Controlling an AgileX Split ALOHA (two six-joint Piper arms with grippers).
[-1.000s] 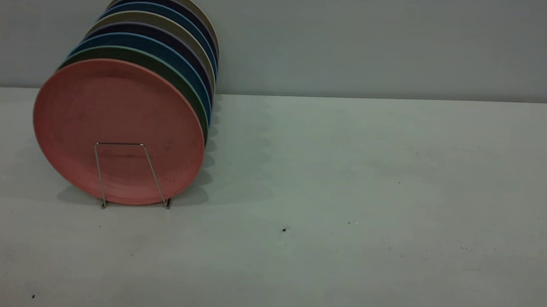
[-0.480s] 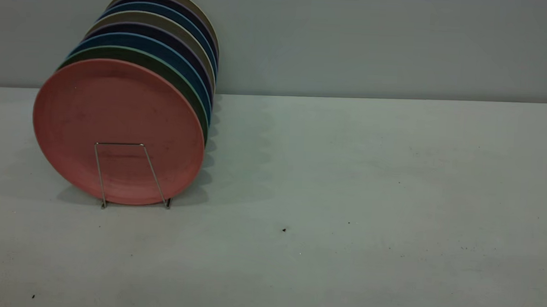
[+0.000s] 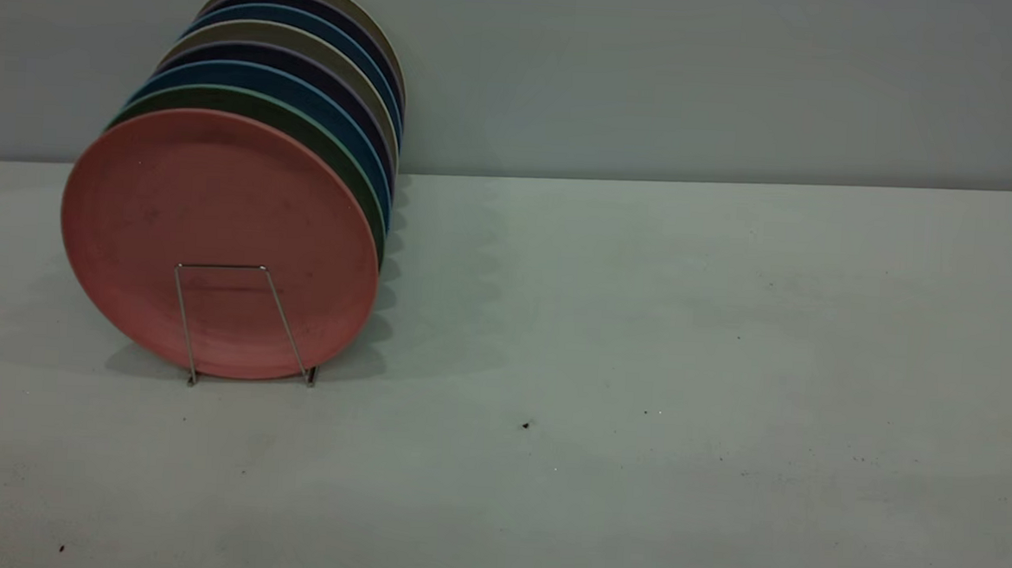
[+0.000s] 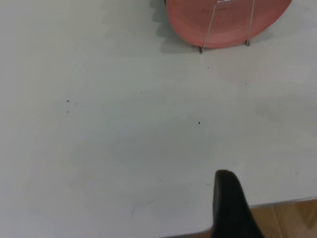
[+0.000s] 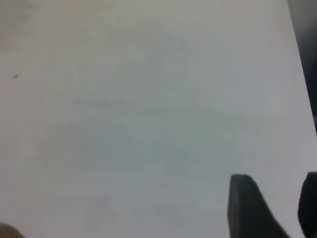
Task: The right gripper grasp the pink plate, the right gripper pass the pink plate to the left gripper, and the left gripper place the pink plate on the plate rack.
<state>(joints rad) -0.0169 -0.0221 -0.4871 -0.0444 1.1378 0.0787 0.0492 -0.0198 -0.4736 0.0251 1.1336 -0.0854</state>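
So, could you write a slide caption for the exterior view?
Pink plate standing upright at the front of the loaded plate rack.

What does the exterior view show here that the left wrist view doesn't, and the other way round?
Only the exterior view shows the row of other plates standing behind the pink plate and the wall; neither arm appears there. Only the left wrist view shows one finger of the left gripper over the table's near edge. Both show the pink plate upright in the plate rack on the table.

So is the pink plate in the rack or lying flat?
In the rack: the pink plate stands on edge behind the plate rack front loop.
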